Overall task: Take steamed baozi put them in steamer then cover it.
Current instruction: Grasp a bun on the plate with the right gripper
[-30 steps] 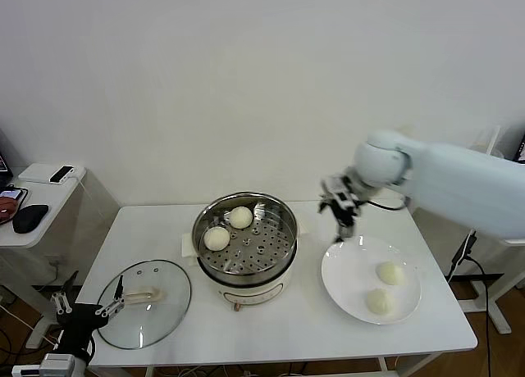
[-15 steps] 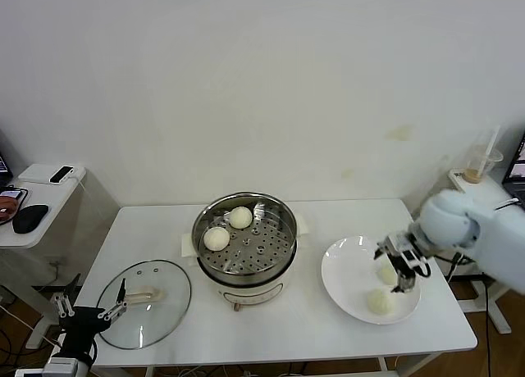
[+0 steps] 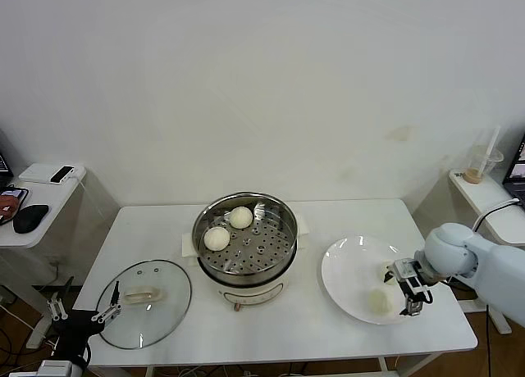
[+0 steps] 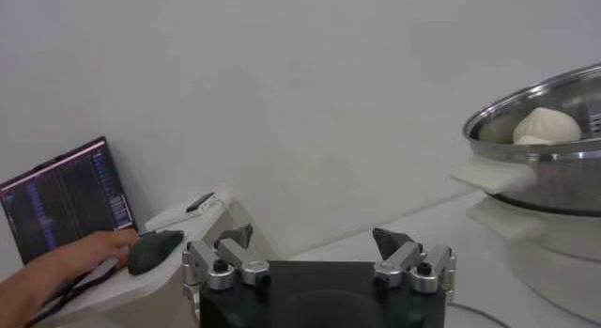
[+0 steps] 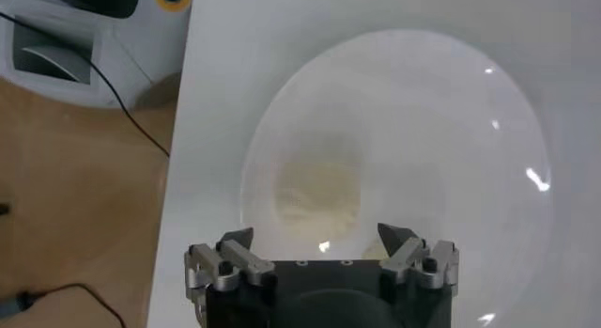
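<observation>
The right gripper (image 3: 413, 288) hangs over the white plate's (image 3: 349, 262) outer edge with its jaws spread wide and nothing between them; a baozi (image 5: 317, 191) lies on the plate just ahead of its fingertips; a second plate bun (image 3: 378, 302) sits right beside it; two more buns (image 3: 216, 238) rest inside the steamer (image 3: 244, 238) at mid-table; the cover (image 3: 145, 291) lies flat on the table to the steamer's left; the left gripper (image 3: 80, 316) waits, open and empty, off the table's near left corner.

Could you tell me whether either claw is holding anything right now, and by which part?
Nothing is held. The right claw is open above a baozi on the plate; the left claw is open too.
</observation>
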Available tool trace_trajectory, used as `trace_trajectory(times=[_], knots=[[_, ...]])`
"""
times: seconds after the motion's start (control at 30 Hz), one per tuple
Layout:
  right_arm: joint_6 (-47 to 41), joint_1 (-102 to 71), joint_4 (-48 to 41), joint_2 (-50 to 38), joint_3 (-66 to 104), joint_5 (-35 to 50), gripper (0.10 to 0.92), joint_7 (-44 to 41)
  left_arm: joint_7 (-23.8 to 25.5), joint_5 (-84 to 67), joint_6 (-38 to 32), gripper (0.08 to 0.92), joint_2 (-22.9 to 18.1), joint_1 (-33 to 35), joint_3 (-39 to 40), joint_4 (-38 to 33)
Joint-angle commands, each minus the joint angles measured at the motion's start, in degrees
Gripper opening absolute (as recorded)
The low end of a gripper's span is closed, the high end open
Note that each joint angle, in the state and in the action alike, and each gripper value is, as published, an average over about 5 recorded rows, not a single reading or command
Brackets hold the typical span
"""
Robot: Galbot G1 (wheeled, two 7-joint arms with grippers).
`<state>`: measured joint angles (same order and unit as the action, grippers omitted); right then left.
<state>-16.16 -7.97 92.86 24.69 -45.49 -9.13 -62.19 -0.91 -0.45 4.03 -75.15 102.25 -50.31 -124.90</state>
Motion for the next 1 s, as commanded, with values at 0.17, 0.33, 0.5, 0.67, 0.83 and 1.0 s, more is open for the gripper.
trace_trajectory(times=[0.17,0.33,0.5,0.67,0.83,1.0], knots=[[0.3,-5.48,-4.84,3.48,3.92,-1.82,0.823,1.34,-0.03,0.08,0.02,0.823,-0.2,-0.28,-0.03,0.34],[-0.16,-5.41,-5.71,4.57,4.12,-1.33,0.794,1.97,-0.04,0.1,0.02,0.823,-0.15,-0.27,-0.11,0.46],[-0.93,-5.42,-5.78,5.16,3.94,-0.68,0.715,2.34,-0.04,0.13,0.03,0.823,-0.17,-0.36,-0.14,0.52],[-1.35,-5.4,-5.84,5.43,3.92,-0.47,0.653,2.44,-0.04,0.15,0.04,0.823,-0.26,-0.37,-0.04,0.38],[-1.38,-4.74,-5.75,5.01,3.86,-0.46,0.603,1.62,-0.06,0.11,0.0,0.823,-0.25,-0.31,-0.09,0.32],[-1.21,-2.72,-5.57,4.53,3.95,-0.11,0.559,0.61,-0.08,0.06,-0.03,0.823,-0.25,-0.27,-0.09,0.21]])
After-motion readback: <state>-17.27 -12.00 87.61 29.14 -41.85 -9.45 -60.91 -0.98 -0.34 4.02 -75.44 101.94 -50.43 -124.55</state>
